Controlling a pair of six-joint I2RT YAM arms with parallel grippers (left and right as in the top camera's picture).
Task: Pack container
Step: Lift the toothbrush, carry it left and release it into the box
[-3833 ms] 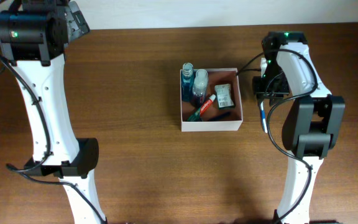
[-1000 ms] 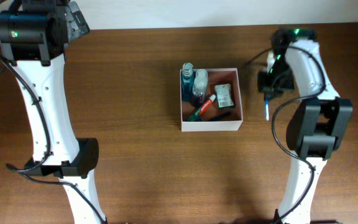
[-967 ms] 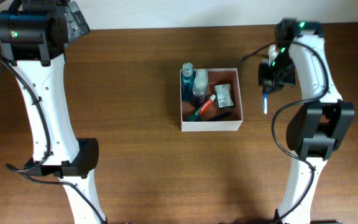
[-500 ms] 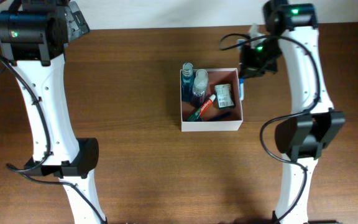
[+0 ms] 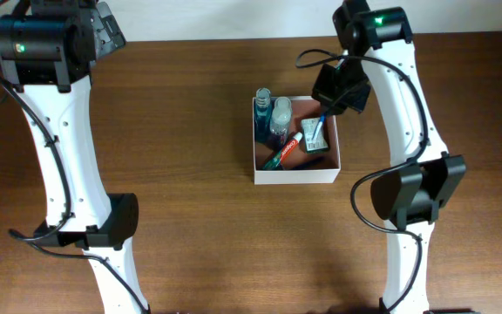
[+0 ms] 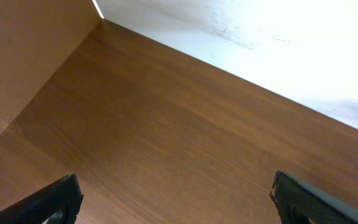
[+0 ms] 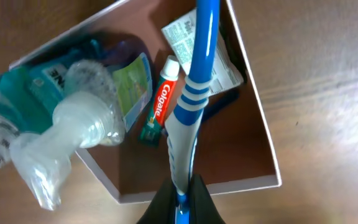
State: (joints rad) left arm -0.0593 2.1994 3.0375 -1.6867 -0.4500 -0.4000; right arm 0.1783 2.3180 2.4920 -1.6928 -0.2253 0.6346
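The worktop (image 5: 190,218) is dark brown wood grain, ending at a white wall (image 5: 234,17) along its far edge. The container (image 5: 296,177) sits flat on it, just right of centre. The left arm (image 5: 118,283) and right arm (image 5: 405,279) rise near its front edge, perhaps clamped there.

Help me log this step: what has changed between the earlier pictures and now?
The right gripper, shut on the toothbrush, moved from the table right of the container to over its far right corner, so the toothbrush now hangs above the inside. The left gripper stayed open at the far left, and the bottles and toothpaste in the container stayed put.
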